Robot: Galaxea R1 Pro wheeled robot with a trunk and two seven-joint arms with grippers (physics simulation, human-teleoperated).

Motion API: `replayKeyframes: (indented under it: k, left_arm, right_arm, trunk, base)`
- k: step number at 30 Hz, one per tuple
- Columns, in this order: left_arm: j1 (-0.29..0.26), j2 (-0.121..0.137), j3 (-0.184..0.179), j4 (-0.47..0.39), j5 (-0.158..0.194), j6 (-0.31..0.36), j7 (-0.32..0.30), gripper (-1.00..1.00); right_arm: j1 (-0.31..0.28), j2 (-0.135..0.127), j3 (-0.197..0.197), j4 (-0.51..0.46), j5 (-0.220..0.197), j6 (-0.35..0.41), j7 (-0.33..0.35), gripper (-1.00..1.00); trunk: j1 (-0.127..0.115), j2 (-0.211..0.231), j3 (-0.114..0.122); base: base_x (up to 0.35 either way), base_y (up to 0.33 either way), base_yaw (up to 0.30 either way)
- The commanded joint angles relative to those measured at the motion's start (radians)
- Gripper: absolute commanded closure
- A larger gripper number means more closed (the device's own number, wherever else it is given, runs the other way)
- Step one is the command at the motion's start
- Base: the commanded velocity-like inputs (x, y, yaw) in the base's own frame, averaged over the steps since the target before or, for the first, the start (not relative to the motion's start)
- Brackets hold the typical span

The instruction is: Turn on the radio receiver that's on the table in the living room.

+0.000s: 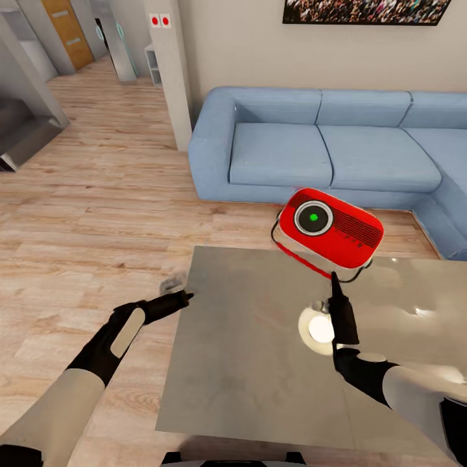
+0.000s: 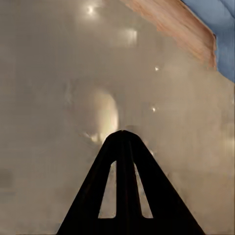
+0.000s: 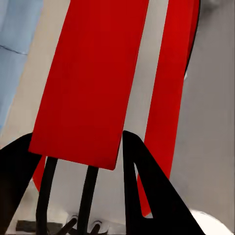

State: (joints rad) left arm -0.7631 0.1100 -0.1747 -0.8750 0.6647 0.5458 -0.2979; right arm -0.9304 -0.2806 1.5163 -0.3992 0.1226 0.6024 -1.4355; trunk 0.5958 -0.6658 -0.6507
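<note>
The red radio receiver [image 1: 331,227] is held tilted in the air over the far edge of the glossy grey table [image 1: 246,363], its round dial facing up with a green centre. Its red handle with black ends points back towards my right gripper. My right gripper [image 1: 335,280] holds the radio by its handle. In the right wrist view this gripper [image 3: 76,139] is closed, with the radio's red handle held between the two fingers. My left gripper [image 1: 187,297] is shut and hovers at the table's left edge, over the grey top [image 2: 49,98].
A light-blue corner sofa [image 1: 324,149] stands right behind the table, under a framed crowd picture [image 1: 363,10]. A white pillar [image 1: 170,71] rises at the sofa's left end. Light wood floor [image 1: 97,194] spreads to the left. A bright lamp reflection [image 1: 318,329] shines on the table.
</note>
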Motion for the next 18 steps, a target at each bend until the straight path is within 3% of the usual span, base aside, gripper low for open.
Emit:
replayKeyframes:
  k: [1, 6, 8, 10, 13, 15, 18]
  left_arm:
    - [0.008, 0.015, 0.0, 0.023, 0.002, 0.001, 0.009, 1.0]
    - [0.084, 0.068, -0.004, 0.082, 0.001, 0.0, 0.026, 1.0]
    - [0.115, 0.081, -0.004, 0.093, -0.014, 0.001, 0.034, 1.0]
    - [0.144, 0.102, -0.004, 0.107, -0.07, 0.001, 0.053, 1.0]
    - [0.169, 0.152, 0.0, 0.149, -0.151, -0.006, 0.081, 1.0]
    - [0.175, 0.189, 0.003, 0.188, -0.169, -0.012, 0.087, 1.0]
    - [0.178, 0.215, 0.017, 0.263, -0.179, -0.07, 0.091, 1.0]
  right_arm:
    - [-0.001, 0.001, 0.0, -0.001, -0.012, -0.039, 0.029, 1.0]
    - [-0.001, 0.003, -0.013, -0.003, -0.096, -0.257, 0.17, 1.0]
    - [-0.001, 0.004, -0.056, -0.005, -0.162, -0.332, 0.21, 1.0]
    - [-0.001, 0.004, -0.128, -0.008, -0.219, -0.388, 0.271, 1.0]
    - [-0.001, 0.004, -0.241, -0.011, -0.255, -0.477, 0.449, 1.0]
    - [-0.001, 0.004, -0.328, -0.011, -0.263, -0.524, 0.585, 1.0]
    - [-0.001, 0.004, -0.478, -0.018, -0.267, -0.552, 0.779, 1.0]
  trunk:
    - [0.0, 0.0, 0.0]
    - [0.0, 0.0, 0.0]
    - [0.0, 0.0, 0.0]
    - [0.0, 0.0, 0.0]
    - [0.0, 0.0, 0.0]
    - [0.0, 0.0, 0.0]
    - [0.0, 0.0, 0.0]
  base:
    - [0.0, 0.0, 0.0]
    - [0.0, 0.0, 0.0]
    - [0.0, 0.0, 0.0]
    - [0.0, 0.0, 0.0]
    - [0.0, 0.0, 0.0]
    - [0.0, 0.0, 0.0]
    - [0.0, 0.0, 0.0]
